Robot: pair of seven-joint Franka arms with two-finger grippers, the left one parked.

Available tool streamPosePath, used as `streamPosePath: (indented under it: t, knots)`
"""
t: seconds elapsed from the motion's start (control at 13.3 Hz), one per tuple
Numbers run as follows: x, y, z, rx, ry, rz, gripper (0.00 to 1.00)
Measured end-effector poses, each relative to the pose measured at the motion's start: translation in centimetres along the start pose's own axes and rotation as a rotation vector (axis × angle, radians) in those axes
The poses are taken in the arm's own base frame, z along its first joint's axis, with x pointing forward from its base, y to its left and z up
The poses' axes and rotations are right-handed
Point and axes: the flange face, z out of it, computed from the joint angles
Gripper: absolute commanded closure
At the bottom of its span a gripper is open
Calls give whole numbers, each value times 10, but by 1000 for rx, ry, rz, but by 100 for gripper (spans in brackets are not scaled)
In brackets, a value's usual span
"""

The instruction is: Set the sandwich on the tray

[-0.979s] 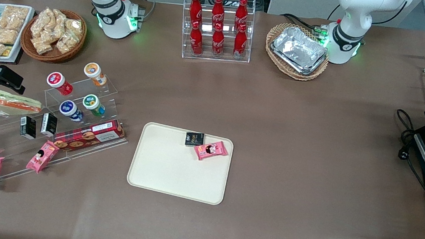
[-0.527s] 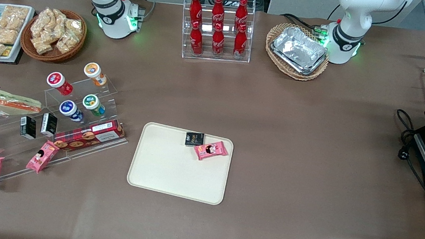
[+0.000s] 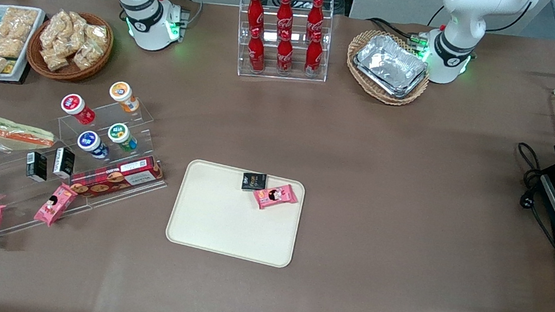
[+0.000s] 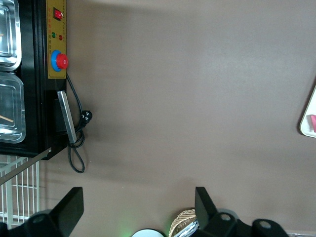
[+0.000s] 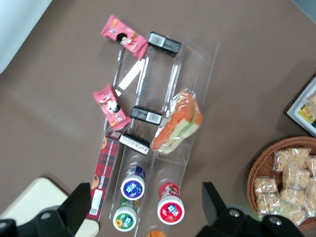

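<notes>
Gripper [image 5: 143,205] spread above sandwich [image 3: 19,132] (2 black boxes [image 3: 50,164] beside).

Orange-and-green sandwich [image 3: 20,132], cream tray [image 3: 215,224]

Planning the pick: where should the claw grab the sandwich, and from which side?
Grip the sandwich across its middle, one finger on each bread face, coming down from above. It lies on its side on the clear acrylic rack, long and narrow, with black boxes close alongside, so a side approach looks crowded. The claw stands open above the rack, off the tray.
</notes>
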Motion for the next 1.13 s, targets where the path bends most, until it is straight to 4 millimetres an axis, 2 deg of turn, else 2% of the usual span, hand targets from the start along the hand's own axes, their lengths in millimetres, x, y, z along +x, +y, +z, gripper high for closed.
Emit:
streamPosePath:
  t: [0.23,0.38,0.6,0.83,1.13]
  knots:
    - [25,33,4,30,-21,123,0]
    - [40,43,15,27,-14,162,0]
    - [54,38,45,29,-32,201,0]
    - [68,41,73,40,-45,238,0]
    - [68,48,120,35,-58,259,0]
